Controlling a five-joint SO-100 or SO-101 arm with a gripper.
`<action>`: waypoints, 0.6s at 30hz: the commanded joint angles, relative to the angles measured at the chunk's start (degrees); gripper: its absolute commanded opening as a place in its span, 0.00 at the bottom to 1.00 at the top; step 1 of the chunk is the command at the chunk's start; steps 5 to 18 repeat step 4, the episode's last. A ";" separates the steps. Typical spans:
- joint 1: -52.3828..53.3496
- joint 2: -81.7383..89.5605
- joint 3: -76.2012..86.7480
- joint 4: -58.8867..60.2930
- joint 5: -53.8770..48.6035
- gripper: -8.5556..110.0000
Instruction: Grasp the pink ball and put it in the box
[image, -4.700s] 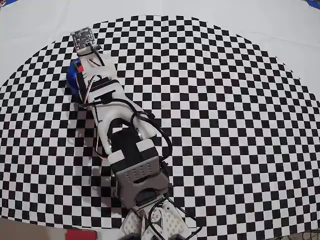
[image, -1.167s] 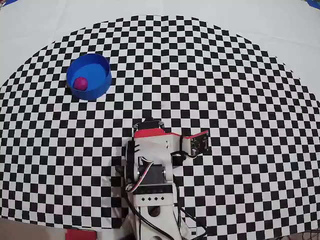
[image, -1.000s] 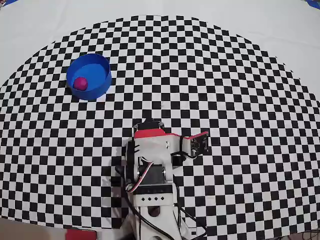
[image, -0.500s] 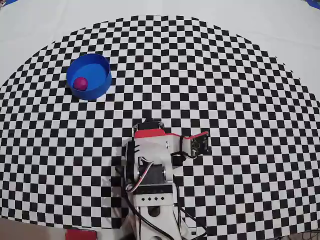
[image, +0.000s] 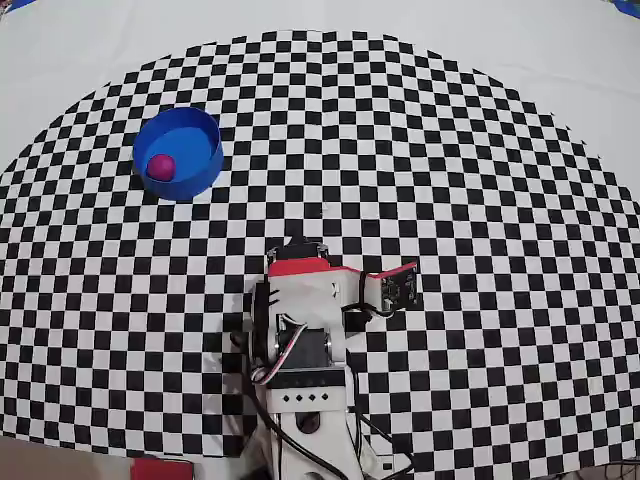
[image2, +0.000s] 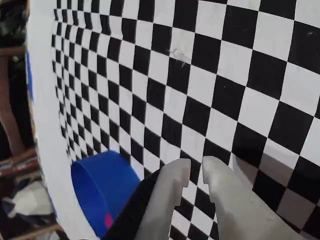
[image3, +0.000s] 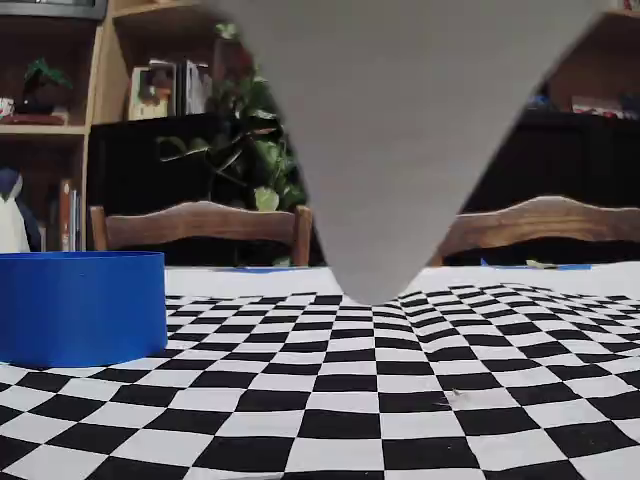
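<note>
The pink ball lies inside the blue box at the mat's far left in the overhead view. The arm is folded back at the bottom centre, well apart from the box. In the wrist view my gripper hovers over the checkered mat, its grey fingers almost together with nothing between them. Lower left there, the box shows a sliver of the ball. In the fixed view the box stands at the left; its wall hides the ball.
The checkered mat lies on a white cloth. A wide grey blurred shape hangs close to the fixed camera and blocks the upper middle. Wooden chairs and shelves stand behind the table.
Earlier the arm reached out over the box at the far left; since then it has folded back to the bottom centre, leaving the ball in the box. Nothing moved in the last second.
</note>
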 joint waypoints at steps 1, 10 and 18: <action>0.44 0.97 0.18 0.18 0.44 0.07; 0.44 0.97 0.18 0.18 0.44 0.07; 0.44 0.97 0.18 0.18 0.44 0.07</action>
